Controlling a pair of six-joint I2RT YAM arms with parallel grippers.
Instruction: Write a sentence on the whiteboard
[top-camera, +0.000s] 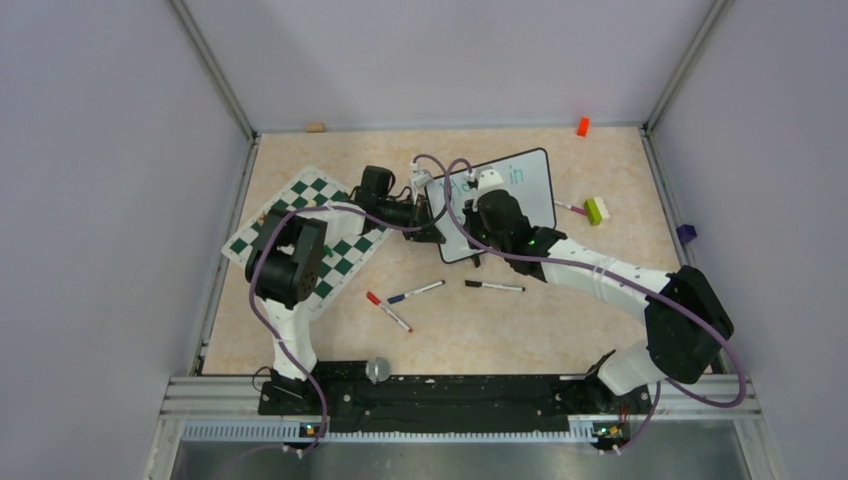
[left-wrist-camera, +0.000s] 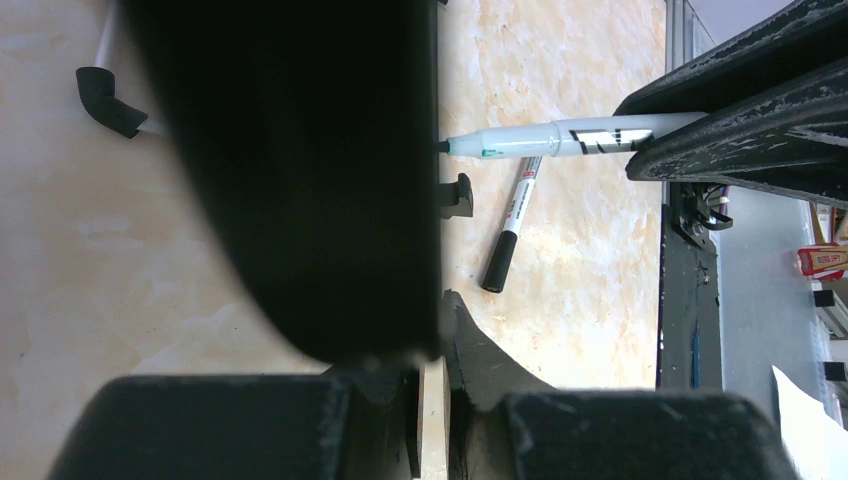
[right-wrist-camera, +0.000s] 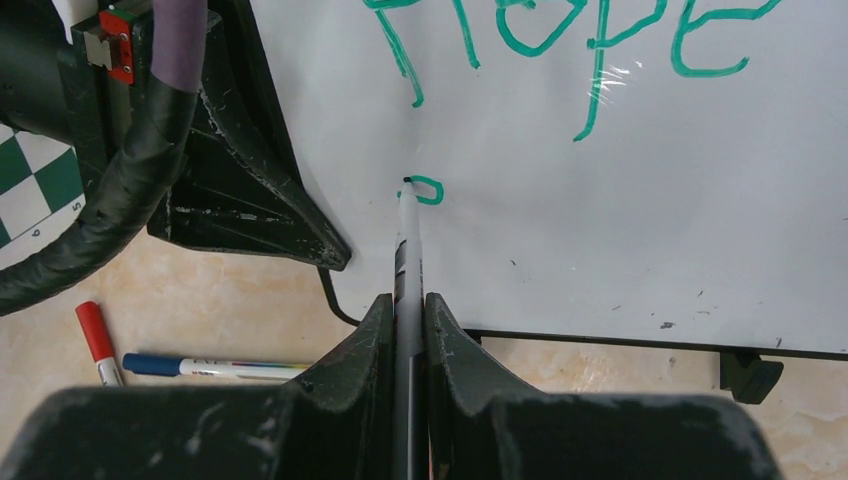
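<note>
Two grippers share one job. At far left of the top view, one chessboard mat (top-camera: 322, 190) lies flat, unused, partly under the left arm. Right of it, the left gripper (top-camera: 430, 224) is clenched on the left edge of the whiteboard (right-wrist-camera: 620, 240), likely to keep it propped and steady against the pen's push. The left wrist view shows the board edge-on in that clamp.

One whiteboard, centre of the top view, stands tilted on the table (top-camera: 520, 335). One black foot (right-wrist-camera: 750, 375) shows at lower right of the right wrist view.

In the middle, the right gripper (right-wrist-camera: 408, 312) is clamped on one green marker (right-wrist-camera: 407, 235). Its tip touches the board beside a small green loop, so I judge a new letter is in hand. The sentence (right-wrist-camera: 560, 35) runs along the top of that view: "Hope" is readable, "in" shows in the top view, and the rest is not yet written.

Three loose pens lie in front of the board: red marker (top-camera: 388, 312), blue marker (top-camera: 417, 291), black marker (top-camera: 494, 286). All are well apart from both grippers, probably spares.

On the right sits one green-and-white block (top-camera: 597, 210), with a thin pen-like thing beside it, too small to tell.
</note>
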